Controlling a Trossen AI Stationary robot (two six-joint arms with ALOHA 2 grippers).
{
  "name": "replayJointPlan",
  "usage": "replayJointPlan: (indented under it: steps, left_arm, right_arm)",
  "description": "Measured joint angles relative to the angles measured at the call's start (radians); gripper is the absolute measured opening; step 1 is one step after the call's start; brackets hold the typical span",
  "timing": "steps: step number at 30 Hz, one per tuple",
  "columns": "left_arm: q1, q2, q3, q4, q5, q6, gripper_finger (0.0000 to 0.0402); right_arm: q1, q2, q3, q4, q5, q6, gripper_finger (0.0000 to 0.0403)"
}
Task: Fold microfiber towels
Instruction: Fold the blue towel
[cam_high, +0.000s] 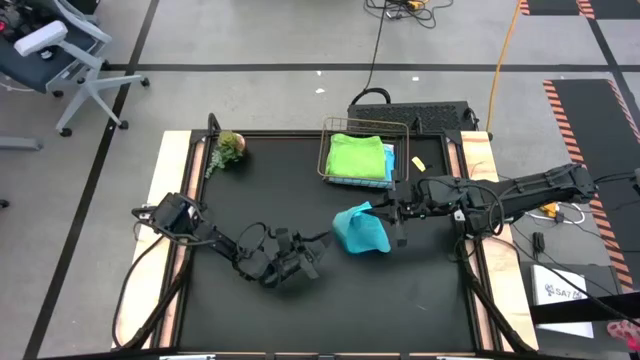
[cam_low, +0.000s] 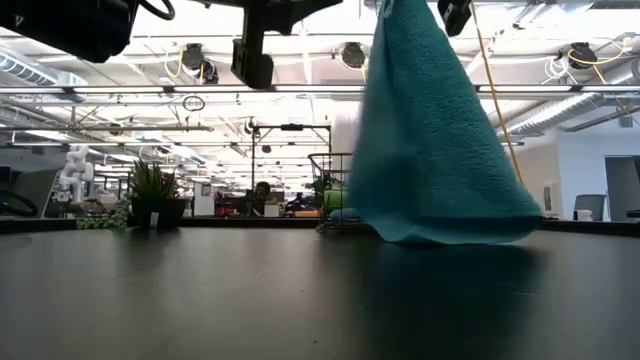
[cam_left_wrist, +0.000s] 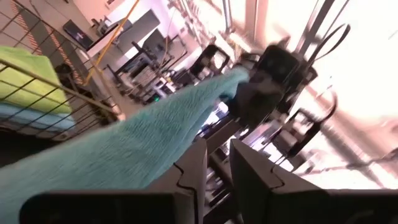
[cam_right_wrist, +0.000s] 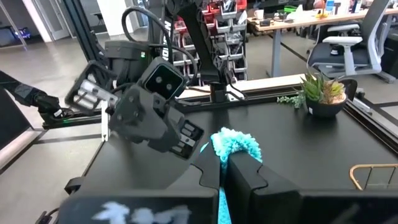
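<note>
My right fingers (cam_right_wrist: 225, 163) pinch one corner of the teal towel (cam_high: 360, 230), lifting it so it drapes onto the desk (cam_high: 420, 300) just before the wire basket (cam_high: 362, 180). My left fingers (cam_left_wrist: 216, 165), slightly parted and empty, wait beside its hem. I judge the next move is catching another corner to spread it.

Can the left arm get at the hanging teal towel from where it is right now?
Probably yes. The teal towel hangs from the shut right gripper, its lower edge touching the table. The left gripper sits just beside it, with nothing between them.
</note>
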Motion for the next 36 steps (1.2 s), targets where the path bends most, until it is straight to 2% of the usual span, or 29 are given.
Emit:
replayJointPlan:
  steps: [3,6,13,18,23,27,30,33,36]
  left_arm:
    - [-0.002,0.000,0.000,-0.078,0.000,-0.017,0.0072]
    - [0.003,0.000,0.000,-0.183,0.004,-0.127,0.0072]
    - [0.060,0.000,0.000,-0.509,0.181,-0.375,0.0072]
    - [0.080,0.000,0.016,-0.612,0.272,-0.368,0.0072]
    - [0.081,0.000,0.065,-0.700,0.282,-0.308,0.0072]
    - [0.090,-0.001,0.083,-0.752,0.308,-0.453,0.0072]
    - [0.089,-0.001,0.083,-0.774,0.258,-0.611,0.0072]
    - [0.090,-0.001,0.083,-0.769,0.194,-0.656,0.0072]
    - [0.092,-0.001,0.083,-0.762,0.182,-0.662,0.0072]
  right_arm:
    - [0.000,0.000,0.000,0.000,0.000,0.000,0.0000]
    - [0.000,0.000,0.000,0.000,0.000,0.000,0.0000]
    - [0.000,0.000,0.000,0.001,-0.001,0.000,0.0000]
    - [0.000,0.000,0.000,0.001,-0.001,0.000,0.0000]
    - [0.000,0.000,0.000,0.001,-0.001,0.004,0.0000]
    - [0.000,0.000,0.000,0.033,0.011,-0.003,0.0000]
    - [0.001,-0.001,0.000,0.082,0.069,-0.046,0.0000]
    - [0.002,-0.001,0.000,0.109,0.106,-0.100,0.0000]
    - [0.003,-0.001,0.000,0.151,0.107,-0.136,0.0000]
